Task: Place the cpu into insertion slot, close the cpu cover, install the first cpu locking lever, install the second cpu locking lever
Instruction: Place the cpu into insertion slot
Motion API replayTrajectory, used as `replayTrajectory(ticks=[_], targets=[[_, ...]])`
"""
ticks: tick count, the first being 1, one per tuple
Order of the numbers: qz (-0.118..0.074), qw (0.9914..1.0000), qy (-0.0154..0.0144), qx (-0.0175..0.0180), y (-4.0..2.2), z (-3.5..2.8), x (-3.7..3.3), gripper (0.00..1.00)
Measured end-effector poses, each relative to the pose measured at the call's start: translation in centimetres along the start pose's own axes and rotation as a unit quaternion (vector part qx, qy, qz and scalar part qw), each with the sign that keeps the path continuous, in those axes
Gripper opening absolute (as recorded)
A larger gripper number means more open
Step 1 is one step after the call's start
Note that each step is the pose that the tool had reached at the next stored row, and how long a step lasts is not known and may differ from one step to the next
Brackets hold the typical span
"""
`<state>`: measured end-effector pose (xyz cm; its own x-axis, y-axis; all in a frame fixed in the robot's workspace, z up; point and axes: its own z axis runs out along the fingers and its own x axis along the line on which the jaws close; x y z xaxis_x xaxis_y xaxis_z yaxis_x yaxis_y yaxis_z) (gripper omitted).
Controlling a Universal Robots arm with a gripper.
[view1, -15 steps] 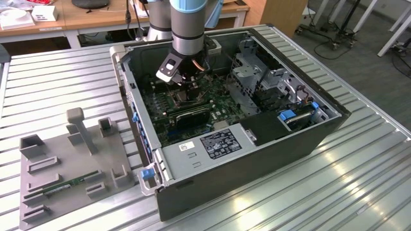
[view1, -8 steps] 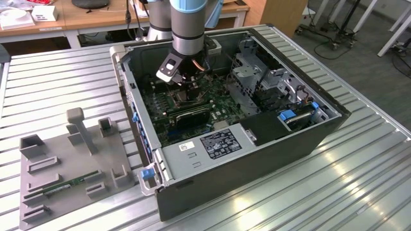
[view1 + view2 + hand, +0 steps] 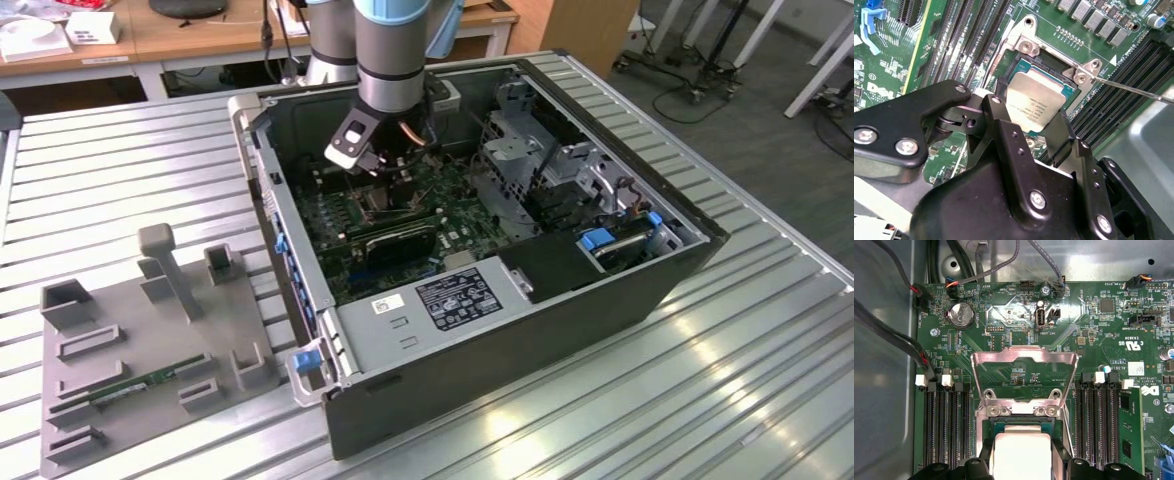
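In both wrist views my gripper [image 3: 1031,116] [image 3: 1022,460] is shut on the cpu [image 3: 1035,100] [image 3: 1021,452], a small tan-silver square clamped between the two black fingers [image 3: 999,117]. The chip hangs right over the insertion slot [image 3: 1048,61] [image 3: 998,428], whose dark socket edge and silver rim show around it; whether chip and slot touch I cannot tell. The cpu cover [image 3: 1024,360], a silver frame with a large window, is swung open away from the slot. A thin metal locking lever [image 3: 1134,90] sticks out beside the slot. In the exterior view the gripper [image 3: 384,168] reaches down into the computer case.
Black memory slots [image 3: 944,430] [image 3: 1099,425] flank the socket on the green motherboard [image 3: 400,215]. The open case's walls [image 3: 287,250], a drive cage [image 3: 534,150] and the power supply [image 3: 454,295] hem the arm in. On the slatted table, a grey fixture [image 3: 134,330] holds a memory stick.
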<state>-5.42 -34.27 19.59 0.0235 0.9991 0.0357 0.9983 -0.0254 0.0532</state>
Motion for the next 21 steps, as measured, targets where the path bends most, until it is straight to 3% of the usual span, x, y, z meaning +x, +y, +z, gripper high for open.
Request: replayTrajectory(ticks=[21], targets=[[-0.011,0.99993,0.0005,0.0005,-0.01,0.07,-0.01,0.54]])
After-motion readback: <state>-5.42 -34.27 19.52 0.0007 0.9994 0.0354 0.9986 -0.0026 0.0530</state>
